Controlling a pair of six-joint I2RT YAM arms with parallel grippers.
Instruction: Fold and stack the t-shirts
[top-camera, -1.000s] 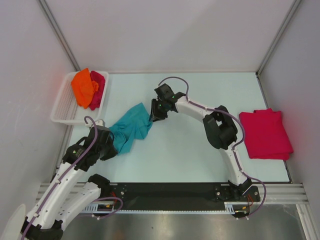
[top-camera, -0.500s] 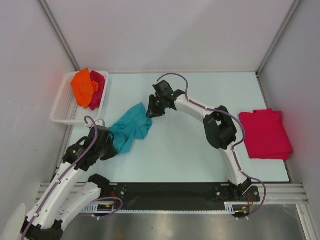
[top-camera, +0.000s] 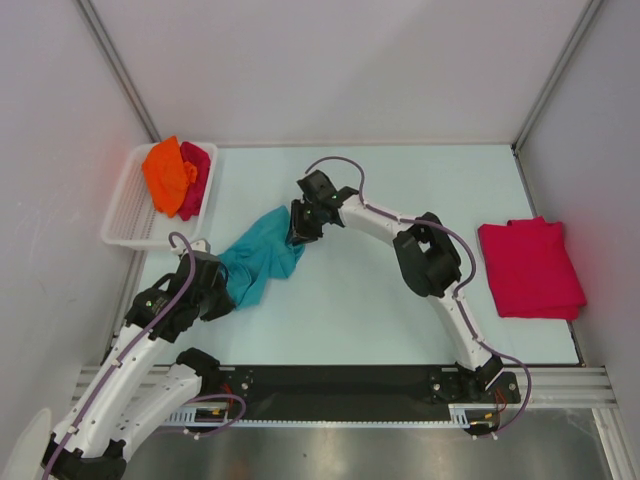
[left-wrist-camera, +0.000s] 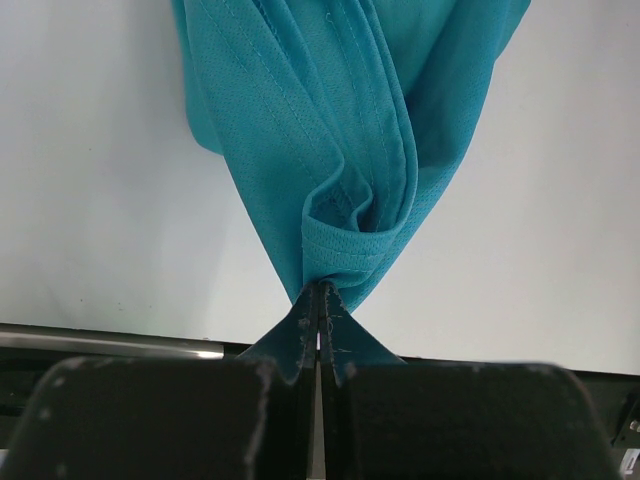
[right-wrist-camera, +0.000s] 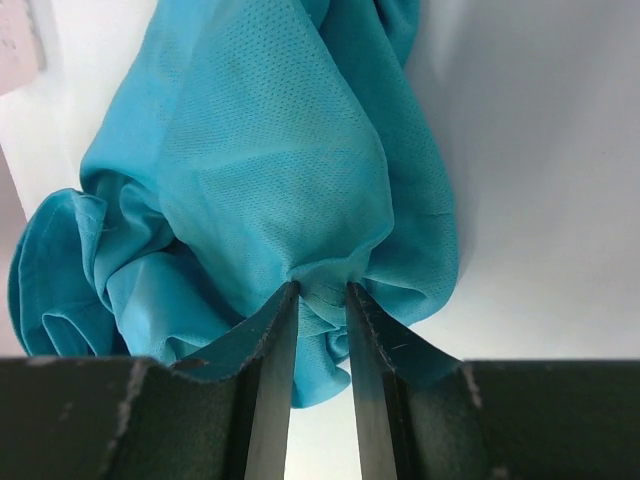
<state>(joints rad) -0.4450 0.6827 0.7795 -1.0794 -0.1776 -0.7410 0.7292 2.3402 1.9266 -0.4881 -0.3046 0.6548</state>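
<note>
The soft teal t-shirt (top-camera: 262, 258) of fine mesh knit lies bunched in a rope-like twist on the pale worktop (top-camera: 420, 190), towards its left edge and just off the near corner of the white slatted plastic basket (top-camera: 125, 225). Only the left tool has hold of it. The left gripper (left-wrist-camera: 318, 300) is pinched fully together on a hemmed fold at the nearer end. The right gripper (right-wrist-camera: 320, 292) stands at a narrow gap, with a gathered tuck of cloth between its still-open fingers at the farther end.

The cloth looks light, limp and a little stretchy. It will likely sag and fold on itself wherever it is unsupported, and a thin pinch could slip off a single layer. Better holds are the stitched hems or shoulder seams, at two points well apart, so the shirt can be drawn flat.

A folded crimson-pink t-shirt (top-camera: 530, 268) lies at the worktop's right edge. A crumpled orange t-shirt (top-camera: 165, 172) and a second crimson-pink t-shirt (top-camera: 197, 175) are heaped in the basket at the far left corner.
</note>
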